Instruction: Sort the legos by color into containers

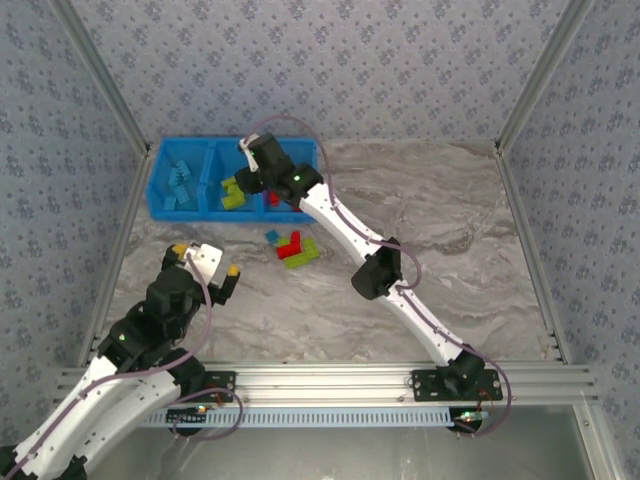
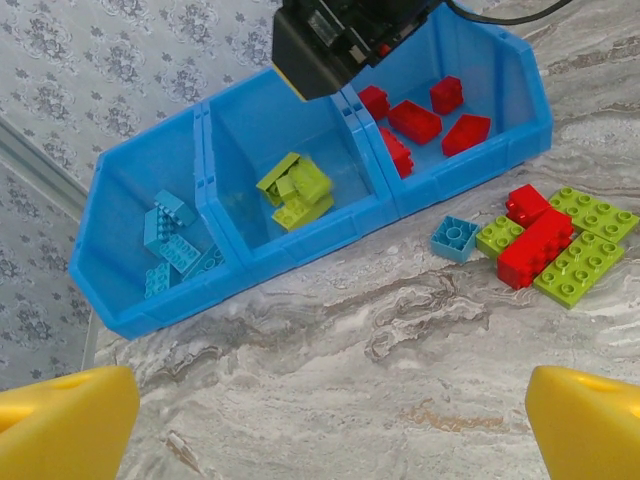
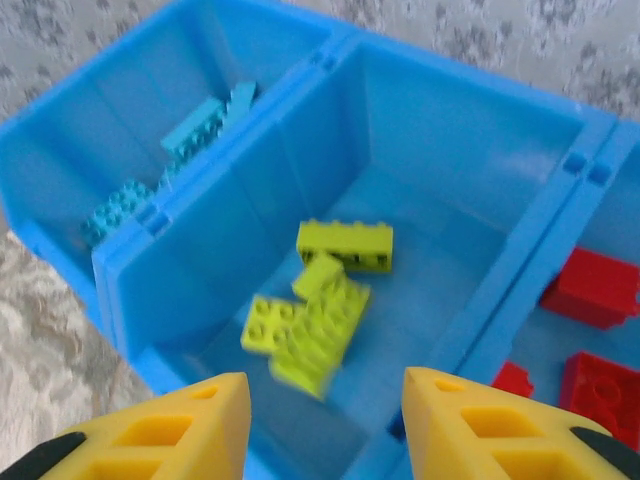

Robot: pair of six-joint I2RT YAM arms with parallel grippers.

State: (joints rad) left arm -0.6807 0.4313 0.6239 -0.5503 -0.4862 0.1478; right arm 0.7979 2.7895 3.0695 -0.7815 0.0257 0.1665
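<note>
Right gripper [image 3: 325, 400] sits at 11 o'clock over bin tray [image 3: 130, 270]'s middle compartment, where lime bricks [image 3: 320, 310] go, fingers [image 3: 190, 430] spread, empty; left gripper [image 2: 325, 410] spread too, pile [image 1: 296, 248] unsorted.

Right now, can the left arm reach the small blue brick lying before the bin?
Probably yes: the open left end effector faces the blue brick, and nothing stands on the table between them.

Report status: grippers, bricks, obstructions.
Left gripper open, hovering over marble table. Right gripper open above middle compartment of blue plastic bin. Red, green, blue plastic bricks loose beside bin.
</note>
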